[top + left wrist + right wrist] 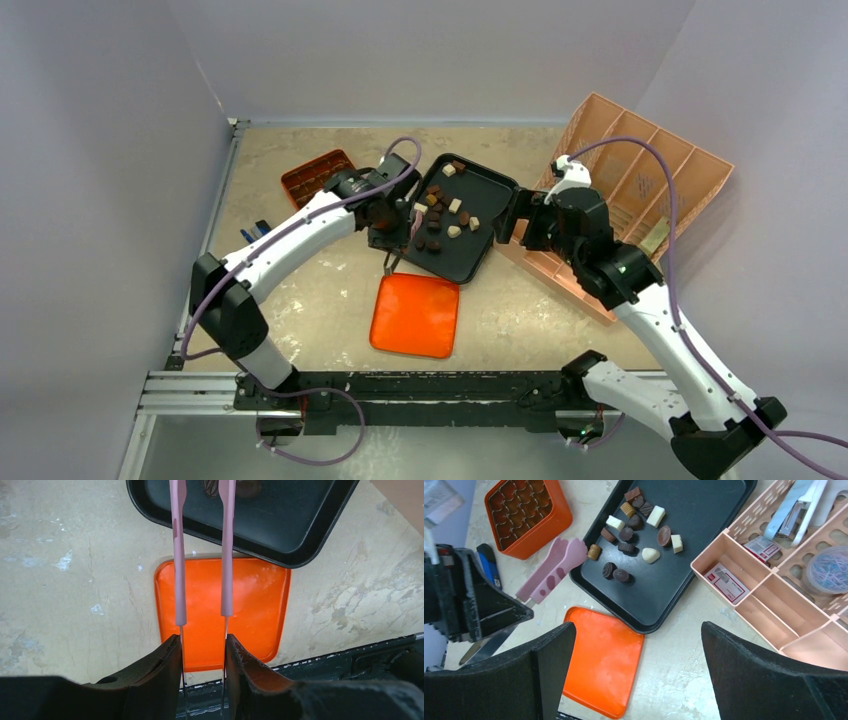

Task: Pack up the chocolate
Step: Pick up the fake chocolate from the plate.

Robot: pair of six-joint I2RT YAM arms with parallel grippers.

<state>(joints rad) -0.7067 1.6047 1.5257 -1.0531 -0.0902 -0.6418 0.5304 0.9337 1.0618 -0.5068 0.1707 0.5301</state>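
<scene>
Left gripper (202,645) jaws clamped on the steel shanks of the pink-tipped tongs (178,555); tong arms apart, tips reaching over the near-left rim of the black tray (704,525); two dark pieces lie by them at the top edge of the left wrist view; cannot tell if either is touched.

Right gripper (638,630) jaws wide apart, nothing between; it hangs just beside the tray's right edge.

The chocolate (626,533): all pieces seen lie loose on the tray, bunched toward its far-left part; dark, mid brown and cream mixed; one caramel-coloured piece sits right at the rim beside the tong tips.

Orange compartmented box (556,515) on the counter (75,605), left of the tray, cells look unfilled; packing judged not yet begun; flat orange lid (604,665) near the tray's front edge; peach organiser (769,615) at right.

Risks, as judged:
- piece squirts sideways when the tips close; small, smooth, uneven shapes
- rim piece knocked off onto the counter by a tong tip
- tongs twist in the jaws, since the hold is on thin shanks; tips then miss
- piece dropped in transit; the box stands apart from the tray
- right gripper nudges the tray and shifts the targets
</scene>
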